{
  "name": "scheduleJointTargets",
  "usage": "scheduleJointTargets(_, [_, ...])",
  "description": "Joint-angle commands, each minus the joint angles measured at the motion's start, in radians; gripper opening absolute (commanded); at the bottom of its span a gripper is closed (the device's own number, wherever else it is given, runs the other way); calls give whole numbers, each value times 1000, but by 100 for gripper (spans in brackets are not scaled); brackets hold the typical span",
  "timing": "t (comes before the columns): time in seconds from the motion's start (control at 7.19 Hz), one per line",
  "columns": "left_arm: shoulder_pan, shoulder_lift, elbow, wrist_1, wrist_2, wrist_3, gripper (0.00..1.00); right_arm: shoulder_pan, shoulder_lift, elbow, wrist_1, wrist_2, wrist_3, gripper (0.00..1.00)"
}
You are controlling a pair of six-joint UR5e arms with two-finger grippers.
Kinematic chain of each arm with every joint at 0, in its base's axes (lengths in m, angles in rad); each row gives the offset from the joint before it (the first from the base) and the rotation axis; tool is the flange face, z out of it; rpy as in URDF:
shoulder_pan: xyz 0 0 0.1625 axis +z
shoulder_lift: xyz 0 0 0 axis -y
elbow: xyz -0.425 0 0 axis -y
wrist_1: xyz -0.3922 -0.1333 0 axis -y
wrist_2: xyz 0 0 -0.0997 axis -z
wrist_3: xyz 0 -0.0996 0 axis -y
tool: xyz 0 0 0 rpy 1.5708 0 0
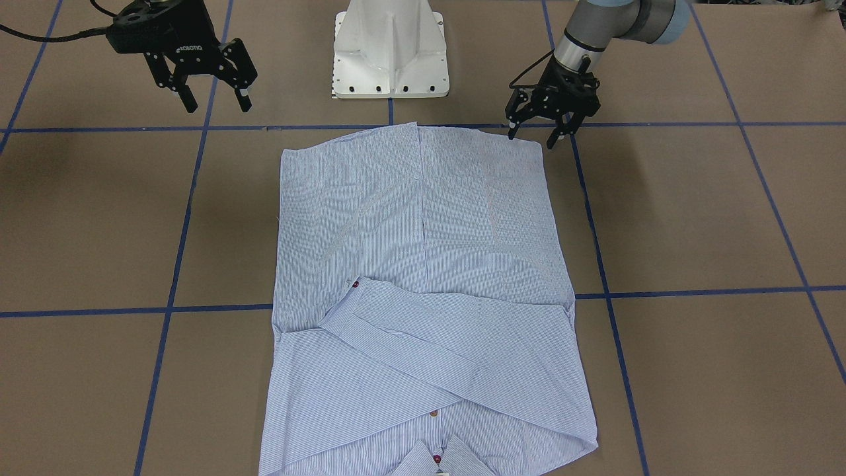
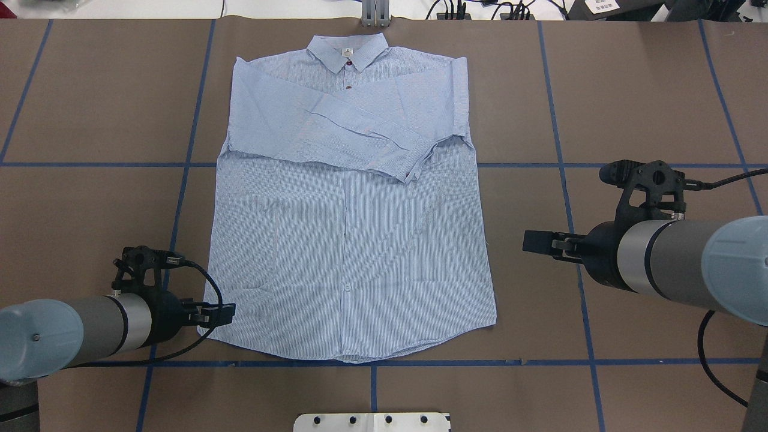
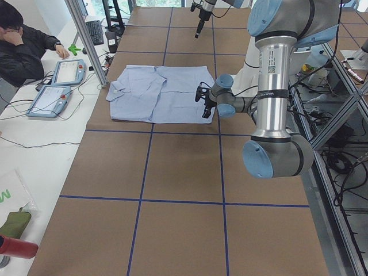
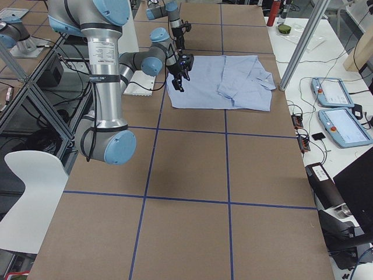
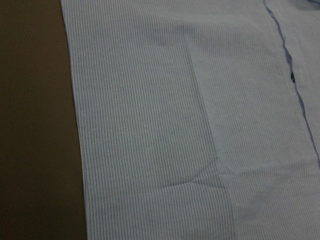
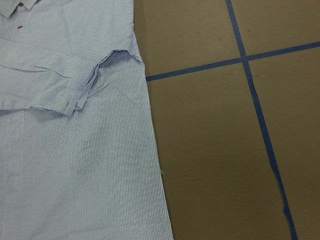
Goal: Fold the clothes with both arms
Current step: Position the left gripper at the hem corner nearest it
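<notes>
1. Left gripper (image 1: 532, 137): fingers spread and empty, low at the shirt's (image 1: 423, 264) hem corner, at 7 o'clock in the overhead view.
2. Right gripper (image 1: 218, 104): fingers spread and empty, off the cloth at 4 o'clock.
3. Shirt: flat on the table (image 1: 694, 218), collar at 12, hem at 6, sleeves crossed over the chest.
4. Likely step: pinch both hem corners. Right gripper should first reach its corner at 5 o'clock, then both lift level.
5. Unclear: whether the left fingertips touch cloth. Wrist views show no fingers. The front view crops the collar.
</notes>
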Motion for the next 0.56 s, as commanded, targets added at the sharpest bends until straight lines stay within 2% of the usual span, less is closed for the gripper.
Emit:
scheduleJointTargets(0.0, [1,2,23,0,-1,-1,90,-1,0,0,0,-2,-1,100])
scheduleJointTargets(0.42, [9,-4,54,-1,0,-14,90,0,-1,-1,0,-2,-1,100])
